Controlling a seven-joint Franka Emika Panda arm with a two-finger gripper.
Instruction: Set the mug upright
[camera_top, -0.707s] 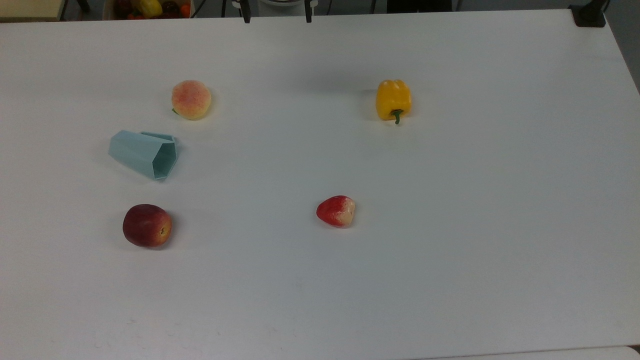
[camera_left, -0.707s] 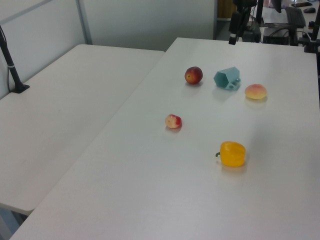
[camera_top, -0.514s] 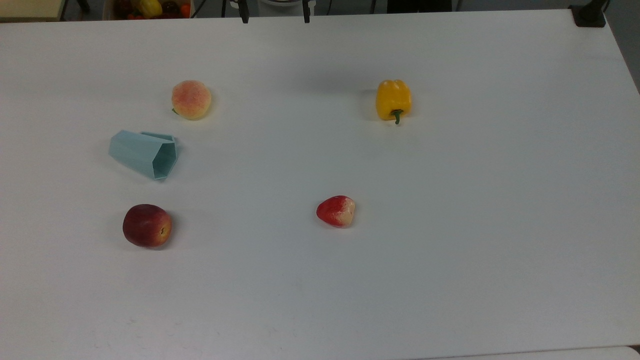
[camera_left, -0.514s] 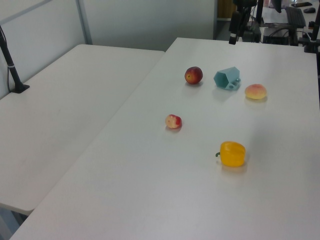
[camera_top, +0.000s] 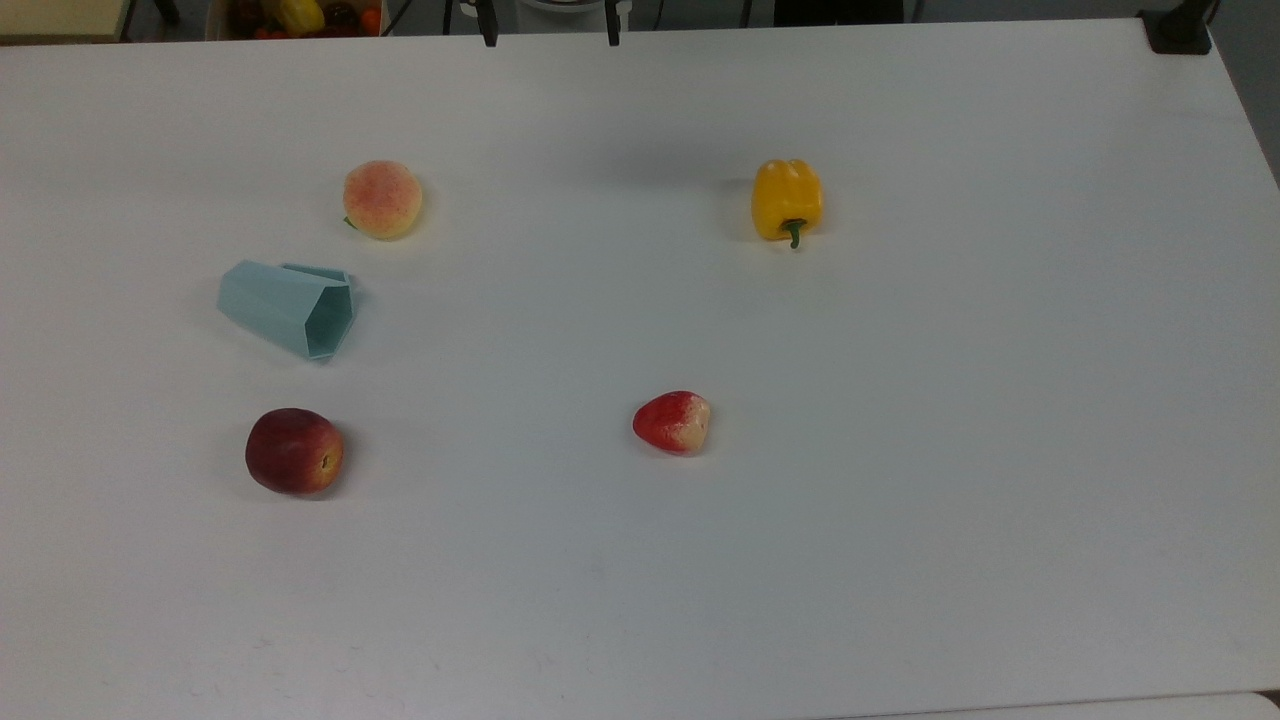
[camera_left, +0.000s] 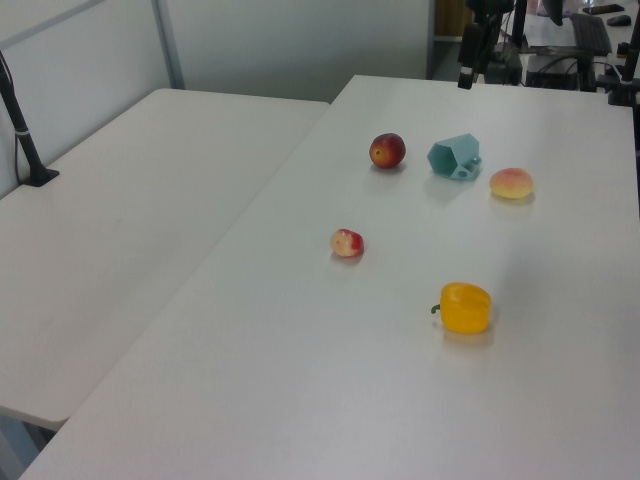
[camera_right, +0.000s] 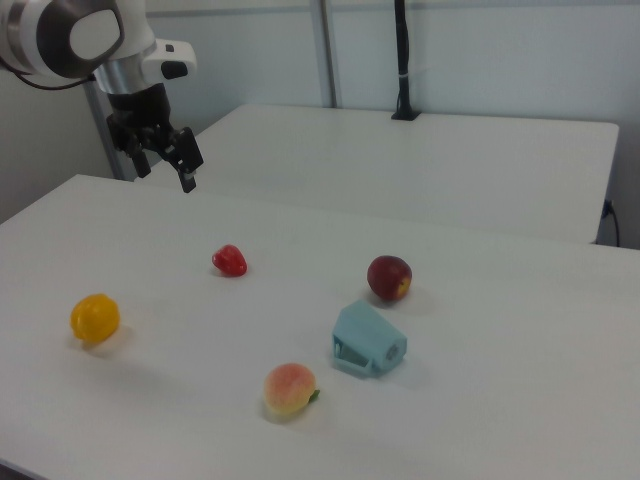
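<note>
1. While the mug (camera_top: 288, 308) lies on its side on the white desk (camera_top: 900, 500), its hexagonal opening faces the top view's right and its narrower base points to the top view's left.
2. In the right view the mug (camera_right: 366, 341) rests with its handle against the desk surface, and the opening is turned toward the right view's upper left.
3. In the left view the mug (camera_left: 455, 156) lies between a dark red apple (camera_left: 387, 151) and a peach (camera_left: 511, 183), near both but touching neither.
4. In the top view the peach (camera_top: 382, 199) is above the mug and the apple (camera_top: 294, 451) is below it, each with a clear gap.
5. A red strawberry (camera_top: 672, 422) lies near the middle of the desk, well apart from the mug.
6. A yellow bell pepper (camera_top: 787, 200) lies on its side toward the top view's upper right, its green stem pointing down in that picture.
7. The claw (camera_right: 168, 160) hangs above the far edge of the desk in the right view's upper left, well apart from the mug and holding nothing.
8. Its two black fingers (camera_right: 187, 160) stand apart with a visible gap, so the claw is open.
9. In the left view the claw (camera_left: 475, 55) is at the top, beyond the mug.
</note>
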